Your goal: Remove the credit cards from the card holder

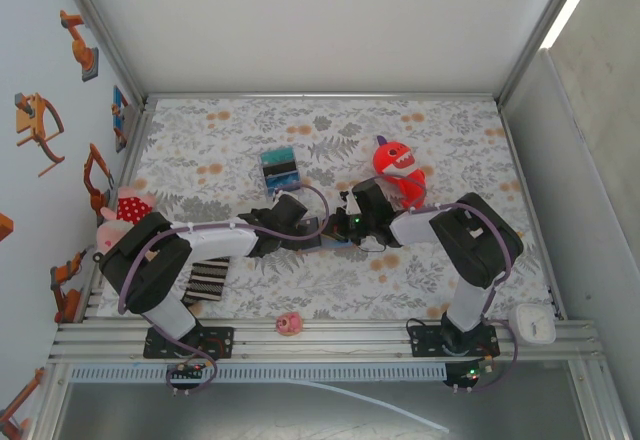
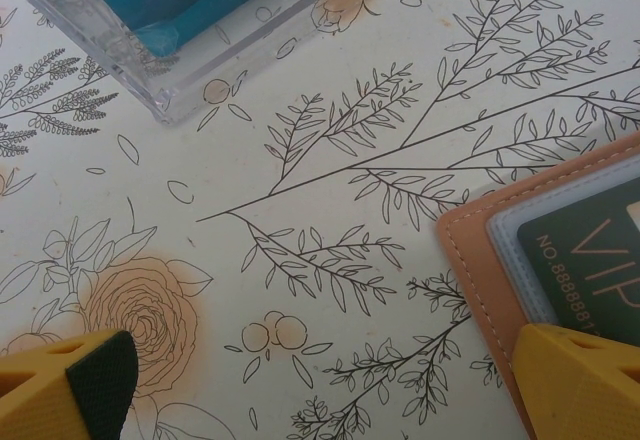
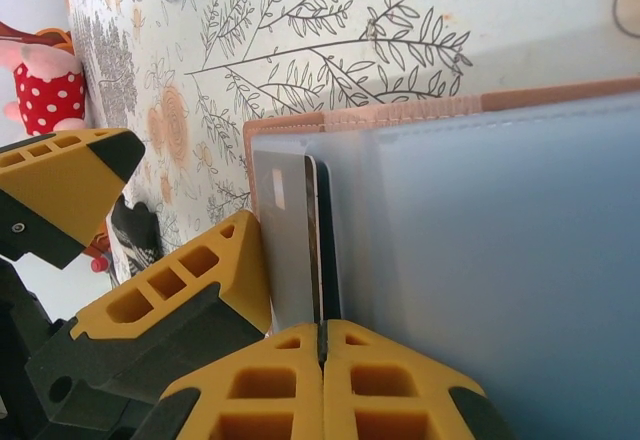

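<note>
The tan card holder [image 2: 478, 260] lies open on the flowered cloth, and a green VIP card [image 2: 590, 260] sits in its clear sleeve. My left gripper [image 2: 325, 360] is open, with one yellow finger [image 2: 585, 380] resting on the holder's edge and the other over bare cloth. In the right wrist view the holder's frosted sleeve [image 3: 480, 260] lies flat, with credit cards [image 3: 290, 240] sticking out of it. My right gripper [image 3: 322, 335] is shut on the thin dark edge of one credit card. From above, both grippers meet over the holder [image 1: 338, 240] at mid table.
A clear box [image 2: 150, 40] holding a teal block stands just behind the left gripper, also visible from above [image 1: 280, 167]. A red shark plush [image 1: 398, 172] sits behind the right wrist. A striped pad [image 1: 207, 280], a pink toy [image 1: 290, 323] and a polka-dot plush [image 1: 125, 210] lie to the left and front.
</note>
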